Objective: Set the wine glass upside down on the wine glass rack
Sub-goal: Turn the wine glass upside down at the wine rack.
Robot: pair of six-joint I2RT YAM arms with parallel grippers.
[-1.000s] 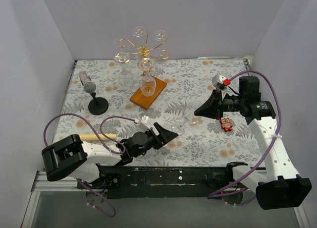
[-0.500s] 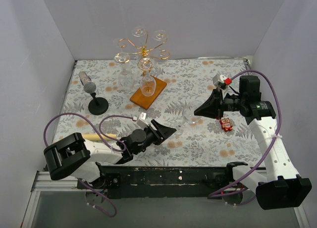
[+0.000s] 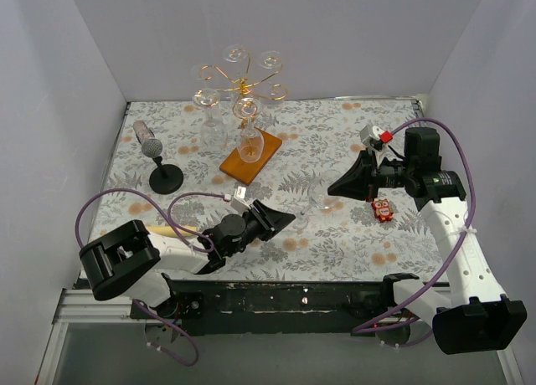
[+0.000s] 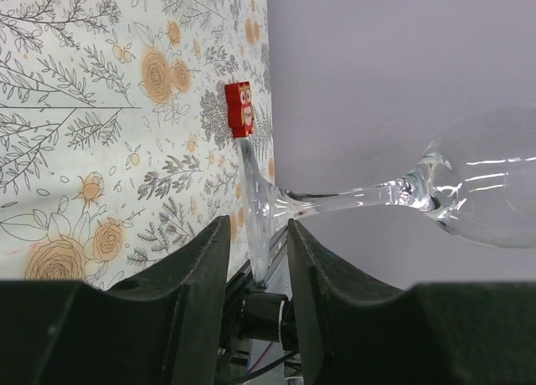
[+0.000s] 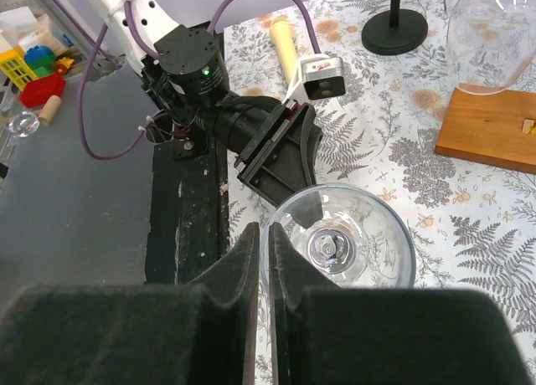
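The wine glass (image 3: 316,202) lies sideways above the table, held between my two arms. My right gripper (image 3: 332,187) is shut on its rim; in the right wrist view the rim passes between the closed fingers (image 5: 265,238) and the bowl (image 5: 339,247) faces the camera. My left gripper (image 3: 289,218) stands open around the glass's foot (image 4: 255,218), which sits edge-on between the jaws (image 4: 258,234) with a gap on each side. The stem (image 4: 352,199) runs right to the bowl (image 4: 494,184). The wine glass rack (image 3: 243,84) stands at the back on its wooden base (image 3: 251,156), with several glasses hanging.
A black microphone stand (image 3: 165,177) is at the left. A red owl toy (image 3: 383,209) lies below the right wrist. A wooden stick (image 3: 167,229) lies near the left arm. The rack's wooden base (image 5: 494,125) shows at the right of the right wrist view.
My left gripper has slid slightly toward the back of the table, and its jaws have narrowed around the glass's foot. The right arm and the glass have stayed still.
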